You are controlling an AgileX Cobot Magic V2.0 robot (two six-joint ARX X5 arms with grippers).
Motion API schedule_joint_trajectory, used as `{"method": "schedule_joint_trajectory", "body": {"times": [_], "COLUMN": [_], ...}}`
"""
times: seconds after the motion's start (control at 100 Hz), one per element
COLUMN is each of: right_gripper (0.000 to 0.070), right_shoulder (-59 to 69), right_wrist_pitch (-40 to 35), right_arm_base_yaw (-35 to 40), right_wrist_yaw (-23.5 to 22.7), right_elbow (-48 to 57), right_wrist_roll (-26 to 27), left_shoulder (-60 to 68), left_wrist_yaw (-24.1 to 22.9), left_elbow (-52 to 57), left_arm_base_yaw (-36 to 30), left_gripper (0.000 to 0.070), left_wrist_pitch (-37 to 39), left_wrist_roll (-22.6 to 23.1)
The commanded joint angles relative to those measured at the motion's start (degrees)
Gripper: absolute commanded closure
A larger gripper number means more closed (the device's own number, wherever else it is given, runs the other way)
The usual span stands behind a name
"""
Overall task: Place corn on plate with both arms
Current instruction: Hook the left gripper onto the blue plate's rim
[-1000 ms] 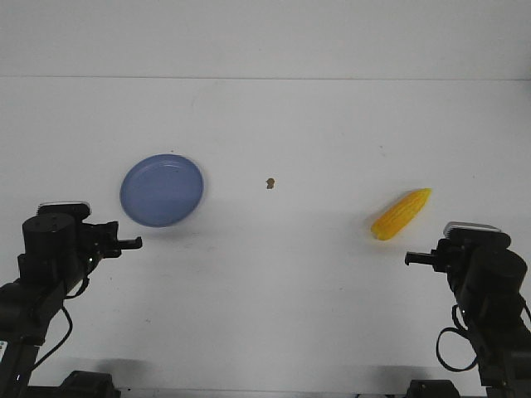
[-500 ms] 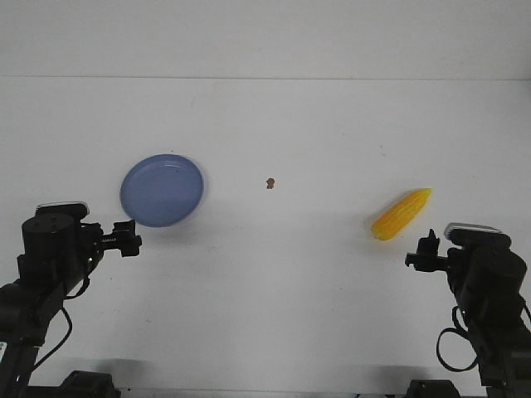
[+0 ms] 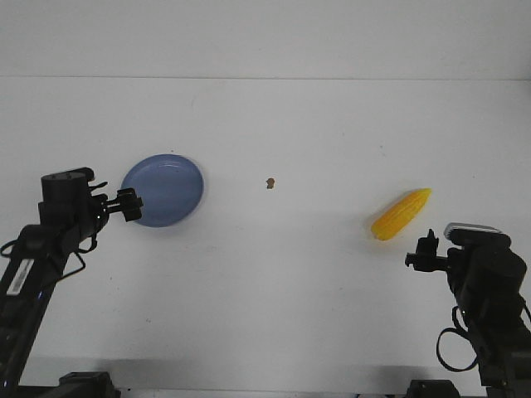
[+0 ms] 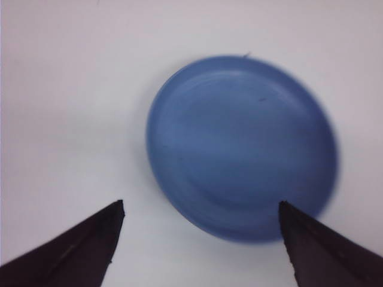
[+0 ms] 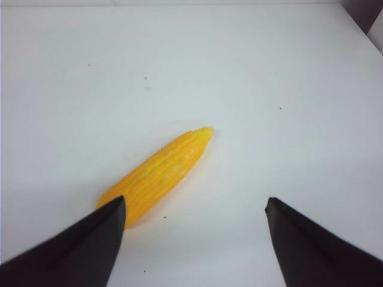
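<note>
The periwinkle-blue plate (image 3: pixel 163 190) lies on the white table at the left; it fills the left wrist view (image 4: pixel 242 146), a little blurred. My left gripper (image 3: pixel 129 205) is open and empty, raised at the plate's near-left rim (image 4: pixel 200 206). The yellow-orange corn (image 3: pixel 401 214) lies at the right, its pointed tip toward the far right. In the right wrist view the corn (image 5: pixel 158 175) lies just beyond my open, empty right gripper (image 5: pixel 194 203), its thick end by one finger. In the front view the right gripper (image 3: pixel 425 250) is just near of the corn.
A small brown speck (image 3: pixel 270 183) sits on the table between plate and corn. The table's far edge (image 3: pixel 265 79) meets a white wall. A dark corner (image 5: pixel 365 12) shows at the edge of the right wrist view.
Both grippers have opened. My left arm has lowered and moved forward to the plate's near-left rim. The right arm has stayed in place.
</note>
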Motion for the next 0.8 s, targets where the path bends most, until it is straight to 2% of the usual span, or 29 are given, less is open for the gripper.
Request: {"method": "schedule_joint_trajectory", "body": {"times": [0.0,0.34,0.79], "right_gripper": [0.0204,0.0204,0.0204], "right_shoulder": [0.2,0.2,0.2], "right_wrist_pitch": [0.5,0.5,0.0], "right_arm_base_yaw": [0.0,0.0,0.0], "right_wrist_yaw": [-0.2,-0.2,-0.2], "right_elbow": [1.0,1.0,1.0], "right_wrist_roll": [0.4,0.4,0.4], "left_shoulder": [5.4,23.8,30.3], "left_wrist_yaw": [0.0,0.0,0.0], "left_elbow": [2.7,11.8,12.2], "left_arm_base_yaw": [0.9,3.0,3.4], "left_gripper": [0.0164,0.0164,0.0164], "left_wrist_pitch": [0.4,1.9,2.4], "left_wrist_roll": [0.8,3.1,3.0]}}
